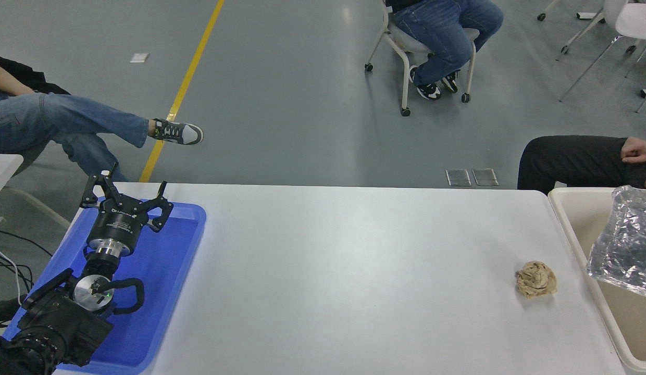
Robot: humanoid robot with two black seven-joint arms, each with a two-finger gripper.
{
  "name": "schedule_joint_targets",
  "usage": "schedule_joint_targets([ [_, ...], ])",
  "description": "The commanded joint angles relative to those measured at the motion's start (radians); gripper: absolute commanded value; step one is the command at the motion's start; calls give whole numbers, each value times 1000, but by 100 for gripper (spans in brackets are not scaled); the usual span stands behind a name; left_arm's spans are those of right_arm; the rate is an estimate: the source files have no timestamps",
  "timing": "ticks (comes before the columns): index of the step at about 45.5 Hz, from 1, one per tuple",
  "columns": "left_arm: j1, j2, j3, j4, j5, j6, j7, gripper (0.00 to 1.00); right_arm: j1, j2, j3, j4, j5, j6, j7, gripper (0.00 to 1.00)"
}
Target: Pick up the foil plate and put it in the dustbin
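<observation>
Left pincer [126, 195] is released, its fingers spread apart, parked at the lower left above the blue tray [179, 260]. Right pincer is outside the view, so its state cannot be told.

Foil plate [622, 242] is at the right edge, tilted, crinkled and shiny, positioned over the dustbin's opening. Its lower left corner overlaps the dustbin's near-left rim in the picture; whether it touches the rim or the inner walls cannot be told. What supports it is cut off by the picture's edge.

Dustbin [575, 219] stands just beside the right end of the surface [354, 271], cream-beige with a thick rounded rim. Its visible interior shows plain walls and floor and, apart from the plate above it, no contents can be made out.

Crumpled tan paper ball [535, 279] lies on the surface near the dustbin's left rim, apart from it and outside the bin.

Blue tray sits at the surface's left end; its visible floor holds nothing but the shadow of the left arm above it.

Beyond the far side, seated people are visible: jeans-clad legs at left, another on a wheeled chair at top, and a dark-trousered leg with a hand [637, 150] on it behind the dustbin.
</observation>
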Motion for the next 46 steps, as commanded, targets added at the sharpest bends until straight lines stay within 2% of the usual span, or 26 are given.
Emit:
schedule_joint_targets([
  [1,0,0,0,0,0,0,0,100,9,-3,3,8,6,4,0,100],
  [10,-2,0,0,0,0,0,0,100,96,12,-7,34,3,9,3,100],
  [18,-2,-2,0,-3,0,0,0,100,274,2,-44,155,-5,19,3,100],
  [36,-3,-3,0,0,0,0,0,100,658,-153,-239,730,-12,119,-6,100],
  [46,-3,-3,0,-3,2,0,0,100,837,-153,-389,925,-6,225,-6,100],
])
